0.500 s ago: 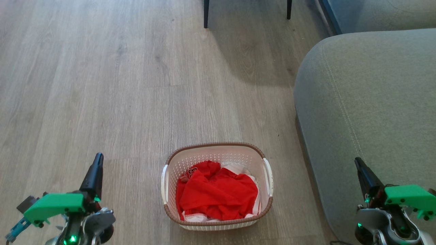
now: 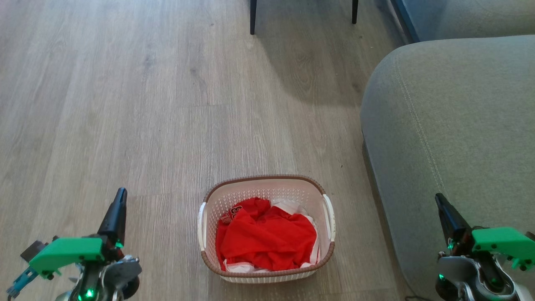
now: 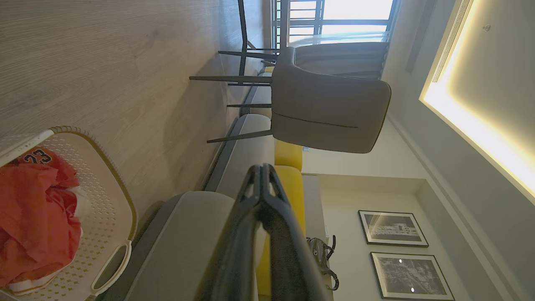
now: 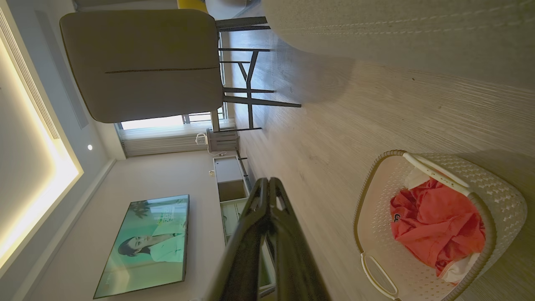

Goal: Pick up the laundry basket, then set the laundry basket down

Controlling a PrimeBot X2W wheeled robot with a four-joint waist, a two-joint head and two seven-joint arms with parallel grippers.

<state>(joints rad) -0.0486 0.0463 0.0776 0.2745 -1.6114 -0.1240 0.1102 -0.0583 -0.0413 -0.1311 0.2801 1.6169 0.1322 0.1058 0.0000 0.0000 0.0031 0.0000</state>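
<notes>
The laundry basket [image 2: 267,186] is cream-white with a brown braided rim and two white side handles. It stands on the wooden floor at the lower middle of the head view, holding red and white clothes. My left gripper [image 2: 120,193] is shut and empty, well to the basket's left. Shut and empty too, my right gripper [image 2: 438,197] hangs to the basket's right, in front of the sofa. The basket [image 3: 113,200] lies at the lower left of the left wrist view, beside my shut left gripper [image 3: 262,168]. It [image 4: 497,200] sits lower right in the right wrist view, beside my right gripper [image 4: 268,180].
A grey sofa [image 2: 451,133] fills the right side, close to the basket's right handle. Dark chair legs [image 2: 253,16] stand at the far edge of the floor. A grey chair [image 3: 326,108] and a wall screen [image 4: 142,242] appear in the wrist views.
</notes>
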